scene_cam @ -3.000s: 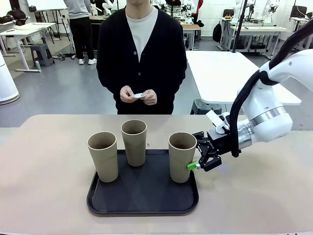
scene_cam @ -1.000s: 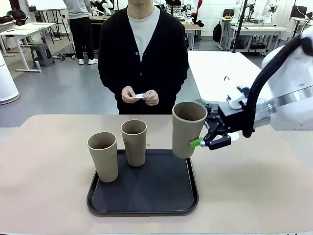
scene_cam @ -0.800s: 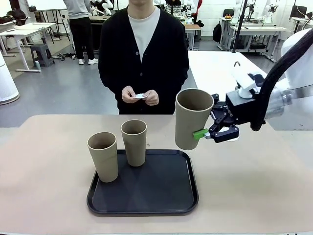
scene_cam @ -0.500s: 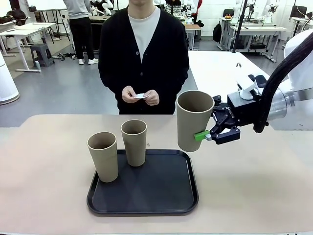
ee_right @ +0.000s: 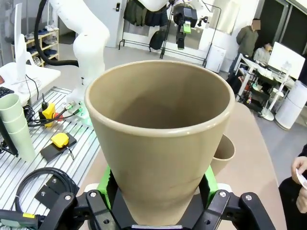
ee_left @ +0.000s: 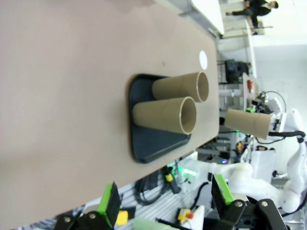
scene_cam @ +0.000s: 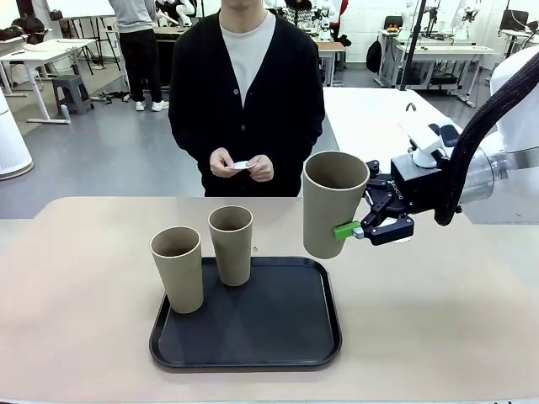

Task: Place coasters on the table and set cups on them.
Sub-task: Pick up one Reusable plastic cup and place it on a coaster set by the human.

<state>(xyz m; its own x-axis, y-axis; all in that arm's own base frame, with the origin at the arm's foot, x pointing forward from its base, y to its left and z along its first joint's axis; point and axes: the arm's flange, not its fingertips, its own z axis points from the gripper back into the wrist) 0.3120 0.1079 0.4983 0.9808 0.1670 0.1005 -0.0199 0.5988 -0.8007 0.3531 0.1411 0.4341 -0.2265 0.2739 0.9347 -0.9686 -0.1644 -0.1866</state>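
My right gripper is shut on a tan cup, holding it upright in the air just beyond the right far corner of the black tray. In the right wrist view this cup sits between the green pads of the gripper. Two more cups stand on the tray's left half. The person at the far side holds small white coasters in both hands. My left gripper is open, off to the side of the beige table, looking across at the tray cups.
The beige table has free room to the right and left of the tray. A white rectangular table stands behind on the right. A small white round patch lies near the table's far edge; I cannot tell what it is.
Three seconds ago the cup stood on the tray in my right gripper. It has since been lifted up and slightly right; over the last half second it barely moved.
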